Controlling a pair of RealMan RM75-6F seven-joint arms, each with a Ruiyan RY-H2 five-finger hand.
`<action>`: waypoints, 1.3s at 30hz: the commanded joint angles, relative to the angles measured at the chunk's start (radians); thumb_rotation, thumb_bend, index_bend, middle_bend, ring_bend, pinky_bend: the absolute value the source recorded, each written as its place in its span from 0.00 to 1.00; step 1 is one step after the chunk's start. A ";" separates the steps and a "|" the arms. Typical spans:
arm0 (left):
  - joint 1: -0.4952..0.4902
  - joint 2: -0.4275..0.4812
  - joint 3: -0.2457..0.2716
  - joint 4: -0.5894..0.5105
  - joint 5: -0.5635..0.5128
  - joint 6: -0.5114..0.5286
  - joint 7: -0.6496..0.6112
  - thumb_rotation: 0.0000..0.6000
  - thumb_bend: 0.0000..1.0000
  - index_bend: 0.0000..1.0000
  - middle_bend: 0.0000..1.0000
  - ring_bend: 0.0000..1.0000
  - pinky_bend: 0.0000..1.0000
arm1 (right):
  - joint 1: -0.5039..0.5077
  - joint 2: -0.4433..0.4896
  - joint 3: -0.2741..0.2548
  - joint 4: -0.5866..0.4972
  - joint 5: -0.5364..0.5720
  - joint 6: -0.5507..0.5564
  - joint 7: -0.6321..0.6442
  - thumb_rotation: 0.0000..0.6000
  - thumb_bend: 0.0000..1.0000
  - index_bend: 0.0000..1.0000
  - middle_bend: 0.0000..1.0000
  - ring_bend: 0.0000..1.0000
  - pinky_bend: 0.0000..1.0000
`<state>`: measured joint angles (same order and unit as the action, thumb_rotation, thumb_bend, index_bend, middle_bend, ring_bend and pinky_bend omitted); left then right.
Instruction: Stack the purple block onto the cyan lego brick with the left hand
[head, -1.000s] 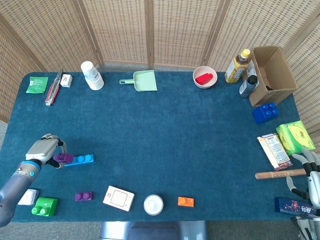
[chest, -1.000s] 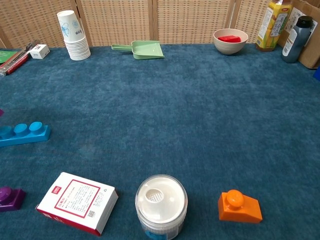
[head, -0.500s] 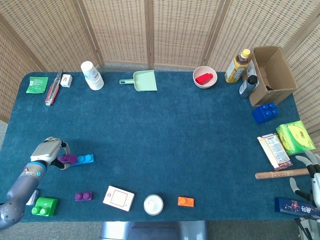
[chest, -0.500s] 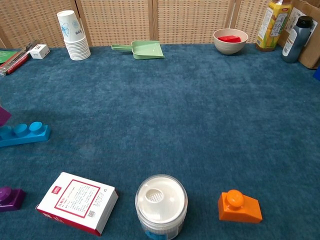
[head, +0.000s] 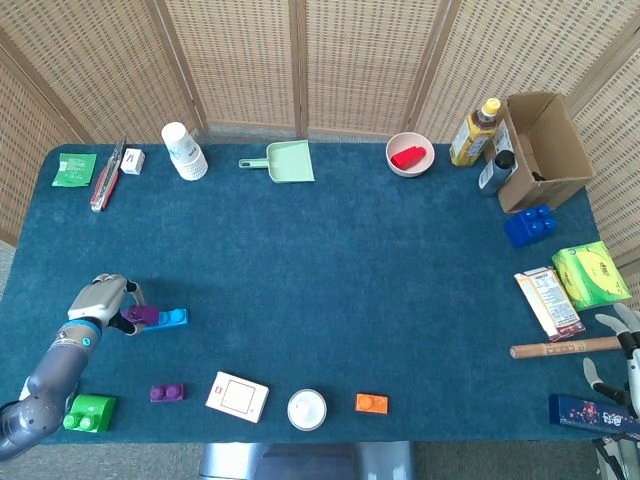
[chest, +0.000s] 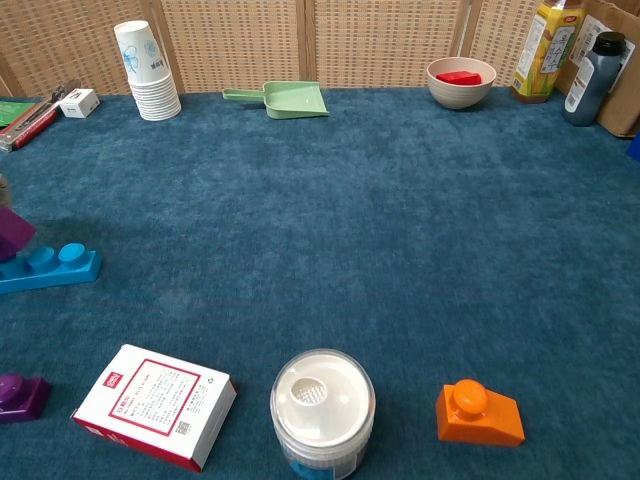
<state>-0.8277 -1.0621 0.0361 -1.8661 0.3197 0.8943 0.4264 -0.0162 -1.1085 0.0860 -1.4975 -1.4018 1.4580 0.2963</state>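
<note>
Left hand (head: 98, 302) pinches purple block (head: 140, 315) over left end of cyan brick (head: 170, 319). Block looks light, rigid, smooth plastic; grip sides, studs must align. Right hand (head: 622, 350) idle, fingers spread.

The left robot hand (head: 98, 300) pinches something at its fingertips, while the right robot hand (head: 618, 362) lies spread, holding nothing.

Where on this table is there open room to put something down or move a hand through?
The wide middle of the table is bare, from the green dustpan and bowl down to the white jar and orange brick. The near-left is crowded: left hand, purple block, cyan lego brick. The right edge is packed too.
</note>
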 joint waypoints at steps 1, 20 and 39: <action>-0.001 -0.003 -0.004 0.001 -0.006 0.001 -0.004 1.00 0.34 0.63 0.29 0.12 0.00 | -0.001 0.000 0.000 -0.001 0.000 0.001 0.000 1.00 0.37 0.20 0.09 0.00 0.03; -0.006 -0.059 -0.011 0.014 -0.034 0.058 0.021 1.00 0.33 0.62 0.28 0.11 0.00 | -0.009 0.001 0.000 0.013 0.002 0.003 0.022 1.00 0.37 0.20 0.09 0.00 0.03; 0.011 -0.137 0.001 0.002 0.039 0.200 0.146 1.00 0.33 0.62 0.27 0.10 0.00 | -0.014 -0.001 0.002 0.025 -0.004 0.011 0.041 1.00 0.37 0.20 0.09 0.00 0.03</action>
<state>-0.8175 -1.1970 0.0379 -1.8653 0.3581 1.0921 0.5696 -0.0303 -1.1097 0.0880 -1.4731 -1.4061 1.4687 0.3370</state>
